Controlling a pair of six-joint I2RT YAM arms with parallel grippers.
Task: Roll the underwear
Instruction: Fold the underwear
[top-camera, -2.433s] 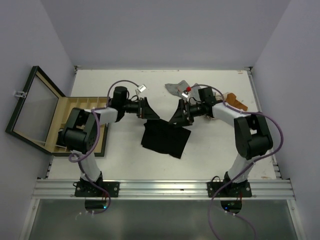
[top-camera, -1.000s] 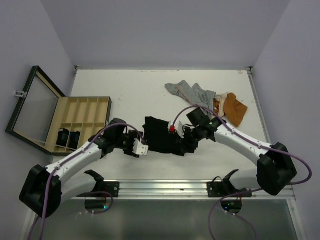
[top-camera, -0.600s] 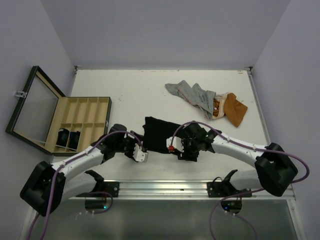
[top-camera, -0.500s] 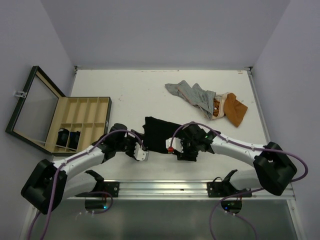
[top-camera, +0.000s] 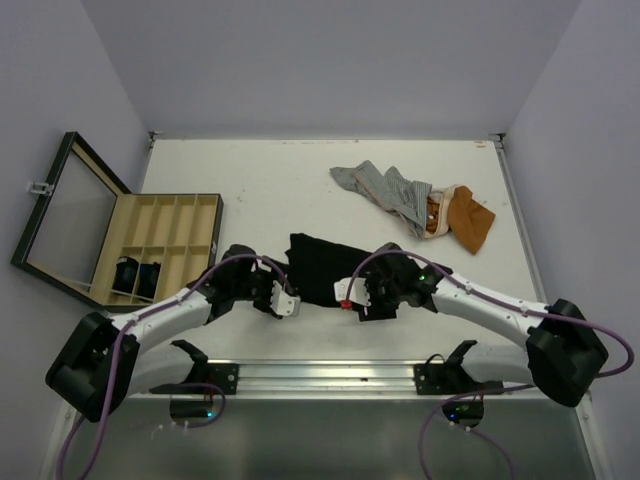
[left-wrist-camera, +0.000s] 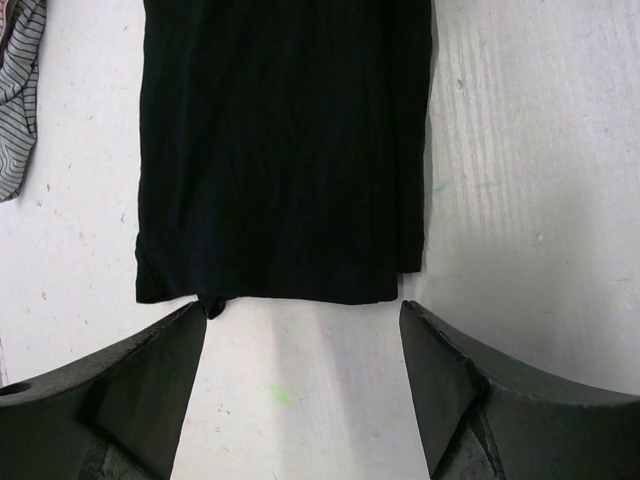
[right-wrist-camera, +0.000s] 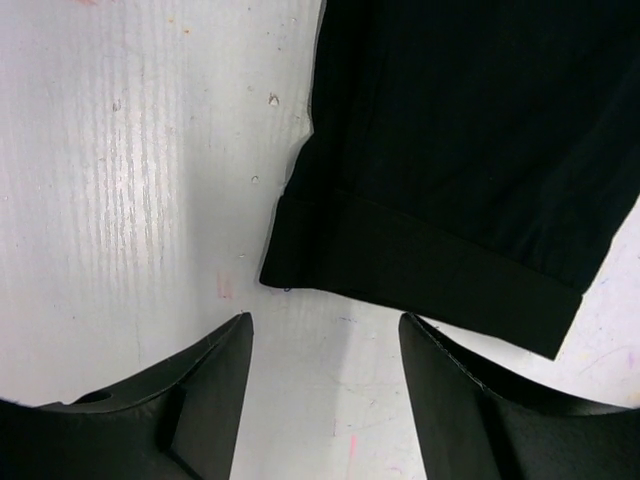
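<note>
Black underwear (top-camera: 322, 268) lies flat on the table (top-camera: 250, 190). Left gripper (left-wrist-camera: 302, 385) and right gripper (right-wrist-camera: 325, 385), both wide and empty, hover at its left and right ends; rolling likely starts by pinching those ends.

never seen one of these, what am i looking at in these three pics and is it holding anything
These are two robot arms bolted at the near edge of a white table. The wide picture comes from a fixed camera above; the other two come from cameras on each wrist, looking past that arm's own dark fingers.

On the table lies a flat black garment. The left gripper and right gripper sit low at its left and right ends, both open, holding nothing. In the wrist views the cloth lies just beyond the fingertips.

Farther back are a grey striped garment and an orange-brown one. At the left stands an open wooden box with compartments, two small dark items in it.
</note>
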